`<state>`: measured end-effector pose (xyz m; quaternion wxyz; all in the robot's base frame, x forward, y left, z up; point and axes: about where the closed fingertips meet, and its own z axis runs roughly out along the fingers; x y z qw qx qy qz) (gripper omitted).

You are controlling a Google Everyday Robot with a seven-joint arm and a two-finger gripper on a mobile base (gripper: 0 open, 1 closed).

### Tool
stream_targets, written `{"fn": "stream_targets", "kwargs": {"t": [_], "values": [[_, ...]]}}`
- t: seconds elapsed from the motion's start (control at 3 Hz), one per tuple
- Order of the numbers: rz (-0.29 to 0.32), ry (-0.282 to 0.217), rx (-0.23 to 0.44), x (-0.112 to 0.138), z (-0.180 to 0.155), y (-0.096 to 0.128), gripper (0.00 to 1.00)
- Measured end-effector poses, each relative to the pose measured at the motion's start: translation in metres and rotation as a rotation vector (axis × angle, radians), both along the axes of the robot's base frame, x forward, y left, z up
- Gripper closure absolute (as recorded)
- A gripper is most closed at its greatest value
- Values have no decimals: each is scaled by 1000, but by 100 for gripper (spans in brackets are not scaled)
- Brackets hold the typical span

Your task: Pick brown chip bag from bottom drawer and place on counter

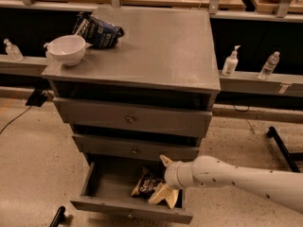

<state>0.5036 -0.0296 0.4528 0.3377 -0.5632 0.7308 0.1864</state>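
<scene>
As btm drawer [132,210] sits open, claw [164,179] inside, at brown chip bag [147,182]

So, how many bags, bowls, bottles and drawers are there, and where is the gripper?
Bags: 2 (brown bag, blue bag)
Bowls: 1 (white bowl)
Bottles: 3 (left bottle, pump bottle, water bottle)
Drawers: 3 (top drawer, middle drawer, bottom drawer)
Total: 9
The gripper is in the bottom drawer, at the brown bag.
</scene>
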Motion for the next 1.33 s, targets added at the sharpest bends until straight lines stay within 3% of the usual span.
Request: {"fn": "stream_targets", "kwargs": {"t": [0.33,0.67,1.0,1.33], "values": [[-27,0,19,9,-102,28,0],[-24,-3,17,10,-97,27,0],[-63,-15,6,14,-120,29,0],[-132,-5,-83,13,-179,26,0]]}}
